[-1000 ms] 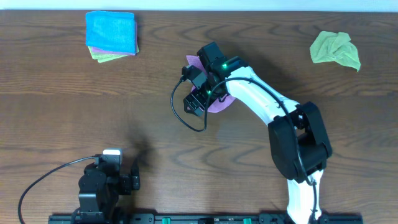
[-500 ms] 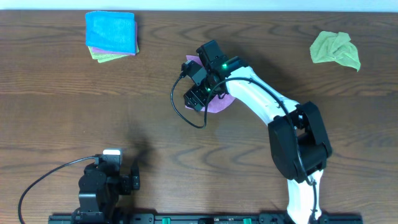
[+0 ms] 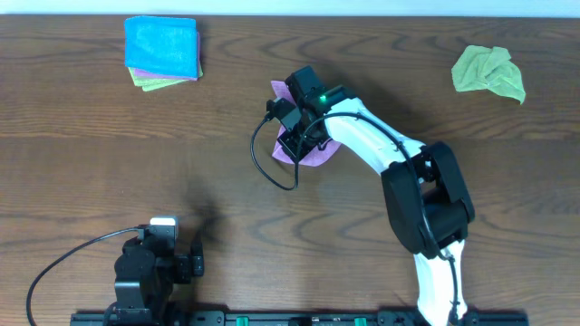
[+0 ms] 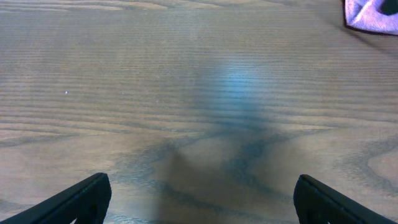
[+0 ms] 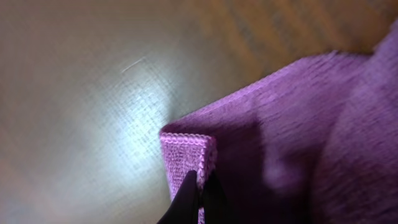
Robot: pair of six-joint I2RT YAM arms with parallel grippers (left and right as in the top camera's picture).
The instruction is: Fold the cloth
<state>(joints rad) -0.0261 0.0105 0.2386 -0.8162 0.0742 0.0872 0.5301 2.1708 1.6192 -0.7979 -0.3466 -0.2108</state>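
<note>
Far left, back edge of table [image 3: 109, 163]: blue cloth [image 3: 163, 45] folded square, lying on a folded green cloth [image 3: 145, 81]. Both well apart from the work; likely finished or spare pieces.

Near left: left gripper [image 4: 202, 202] low over bare wood, fingers spread wide, holding nothing. Parked, it seems, out of the other arm's way. Its camera catches one purple corner at far upper right.

Centre: the cloth [image 3: 314, 156], lilac, bunched and mostly hidden under the right arm's wrist. Right gripper [image 5: 199, 191] has its fingertips pressed together on a hemmed corner, where the edge is turned over on itself. A corner grip makes sense: it lets the cloth be lifted and drawn flat before any fold. Fold not yet begun, by my reading.

Far right, back: crumpled green cloth [image 3: 489, 72], loose, untouched.
</note>
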